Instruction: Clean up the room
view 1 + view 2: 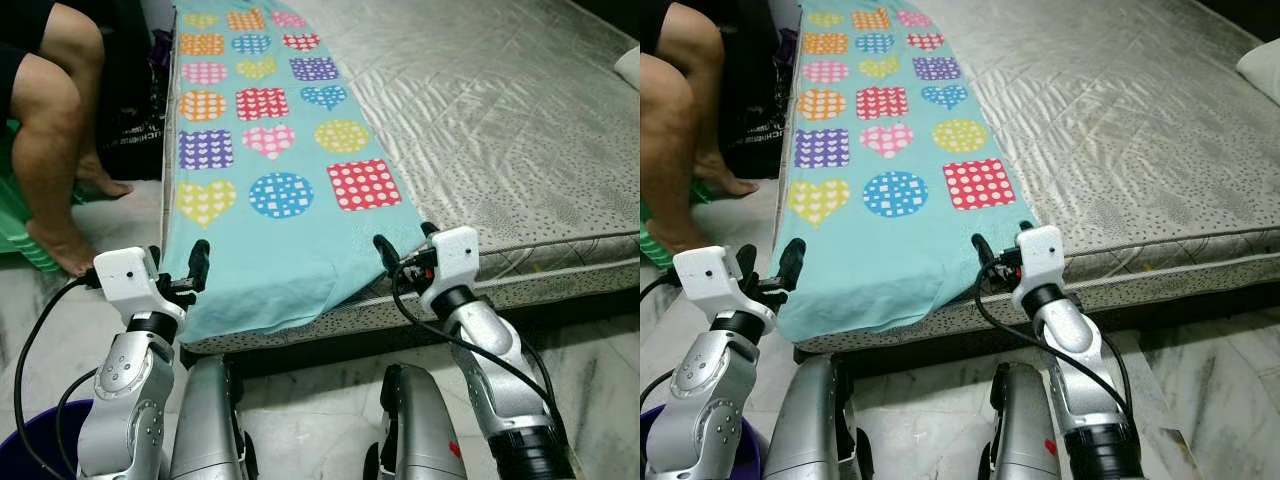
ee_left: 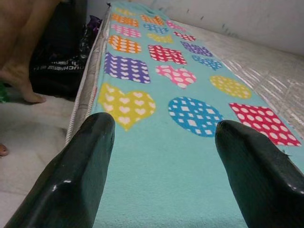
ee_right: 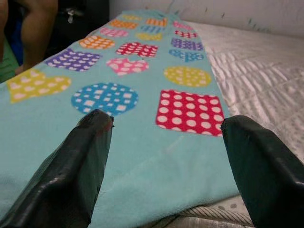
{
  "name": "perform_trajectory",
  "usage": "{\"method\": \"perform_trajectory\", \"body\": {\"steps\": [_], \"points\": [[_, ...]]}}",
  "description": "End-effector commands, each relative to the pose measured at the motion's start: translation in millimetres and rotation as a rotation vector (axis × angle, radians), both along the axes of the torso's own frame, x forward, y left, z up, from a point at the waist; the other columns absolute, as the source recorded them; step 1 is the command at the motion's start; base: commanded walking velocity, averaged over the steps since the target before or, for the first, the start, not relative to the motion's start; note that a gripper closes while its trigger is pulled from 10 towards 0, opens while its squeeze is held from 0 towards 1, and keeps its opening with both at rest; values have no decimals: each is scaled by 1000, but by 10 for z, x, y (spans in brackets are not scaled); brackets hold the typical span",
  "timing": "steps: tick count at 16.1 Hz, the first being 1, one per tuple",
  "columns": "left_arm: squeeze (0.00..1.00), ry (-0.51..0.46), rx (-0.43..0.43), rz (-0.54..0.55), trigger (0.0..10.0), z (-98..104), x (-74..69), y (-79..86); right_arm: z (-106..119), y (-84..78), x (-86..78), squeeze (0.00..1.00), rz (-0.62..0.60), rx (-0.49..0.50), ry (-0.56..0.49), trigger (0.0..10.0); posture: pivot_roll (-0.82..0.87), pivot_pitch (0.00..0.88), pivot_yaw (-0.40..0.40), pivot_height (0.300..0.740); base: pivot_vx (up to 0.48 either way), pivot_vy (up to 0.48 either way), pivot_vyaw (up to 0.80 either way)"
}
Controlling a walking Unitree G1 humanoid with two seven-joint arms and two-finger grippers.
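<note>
A turquoise blanket (image 1: 270, 150) printed with coloured hearts, circles and squares lies flat along the left side of the mattress (image 1: 500, 120). Its near edge hangs a little over the mattress front. My left gripper (image 1: 178, 265) is open just short of the blanket's near left corner, with the cloth (image 2: 166, 180) showing between its fingers. At the near right corner my right gripper (image 1: 407, 243) is open too, and the blanket edge (image 3: 156, 171) lies between its fingers. Neither gripper holds anything.
A person's bare legs (image 1: 50, 130) are at the left, beside a green stool (image 1: 12, 235) and a black bag (image 1: 135, 130) against the bed. A purple bucket (image 1: 20, 450) stands by my left arm. The white marble floor (image 1: 600, 350) runs before the bed.
</note>
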State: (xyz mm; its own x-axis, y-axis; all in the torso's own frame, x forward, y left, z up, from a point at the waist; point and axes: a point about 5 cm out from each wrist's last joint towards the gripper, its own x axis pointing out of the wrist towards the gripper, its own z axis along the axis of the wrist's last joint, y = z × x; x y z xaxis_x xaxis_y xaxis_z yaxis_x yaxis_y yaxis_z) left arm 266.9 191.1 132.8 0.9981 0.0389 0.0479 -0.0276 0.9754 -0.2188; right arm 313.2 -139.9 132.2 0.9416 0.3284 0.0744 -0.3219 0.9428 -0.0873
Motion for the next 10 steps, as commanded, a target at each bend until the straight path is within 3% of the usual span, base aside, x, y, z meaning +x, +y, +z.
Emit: {"method": "perform_trajectory", "body": {"steps": [1,5,10], "points": [[0,-14,12,13,10000,38,-13,9,56,-3,38,0,-2,12,-11,10000,-40,126,-46,512,0,0,0],[0,-13,-27,-1,10000,44,-27,-54,69,-2,183,0,-81,-11,45,10000,-37,166,-63,512,0,0,0],[0,1,-33,-31,10000,45,-80,-97,15,74,159,0,-70,25,54,10000,-27,208,-53,512,0,0,0]]}}
